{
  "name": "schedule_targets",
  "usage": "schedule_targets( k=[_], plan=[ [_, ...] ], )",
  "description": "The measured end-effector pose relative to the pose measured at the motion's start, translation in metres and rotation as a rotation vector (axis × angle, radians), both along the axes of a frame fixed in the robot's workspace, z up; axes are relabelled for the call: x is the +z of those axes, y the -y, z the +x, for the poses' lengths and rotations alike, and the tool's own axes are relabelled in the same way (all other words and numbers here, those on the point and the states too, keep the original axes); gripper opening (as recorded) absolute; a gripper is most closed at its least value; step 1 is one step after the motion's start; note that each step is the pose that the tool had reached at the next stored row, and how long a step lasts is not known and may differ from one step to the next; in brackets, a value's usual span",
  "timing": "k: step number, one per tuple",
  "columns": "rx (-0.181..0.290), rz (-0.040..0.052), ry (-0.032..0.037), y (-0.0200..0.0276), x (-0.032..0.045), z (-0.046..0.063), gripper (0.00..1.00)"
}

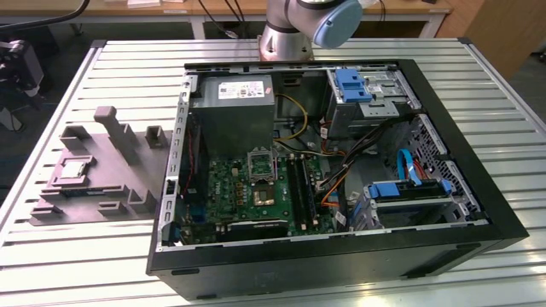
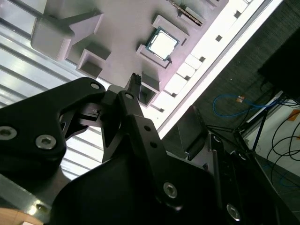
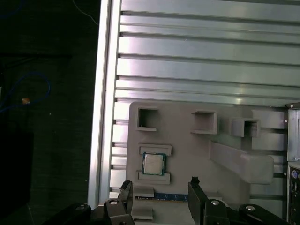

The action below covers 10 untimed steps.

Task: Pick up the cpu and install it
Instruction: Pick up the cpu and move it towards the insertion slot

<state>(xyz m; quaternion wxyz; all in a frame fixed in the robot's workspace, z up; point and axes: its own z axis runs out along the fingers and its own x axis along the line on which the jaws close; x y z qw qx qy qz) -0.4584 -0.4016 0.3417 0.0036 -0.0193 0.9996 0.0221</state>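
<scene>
One cpu [image 3: 153, 163] sits in a recess of the grey fixture tray [image 3: 187, 154]; the gripper [image 3: 160, 183] hangs near it, fingers [image 3: 197, 196] spread apart, empty.

You have no print you can read: the white label [image 1: 244, 90] on the grey power supply [image 1: 232, 125] in the exterior view carries marks too small to make out, and the cpu [image 3: 153, 163] in the first wrist view shows a blank pale top.

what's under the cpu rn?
The cpu sits in a pocket of the grey fixture plate on the slatted table. Its underside and the pocket floor are hidden.
</scene>
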Motion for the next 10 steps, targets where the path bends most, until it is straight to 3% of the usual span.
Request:
schedule_targets(
  k=[7, 10],
  plan=[
    [0.0, 0.0002, 0.0003, 0.0, -0.0011, 0.0, 0.59],
    [0.0, 0.0, 0.0, 0.0022, -0.0022, 0.0, 0.59]
  ],
)
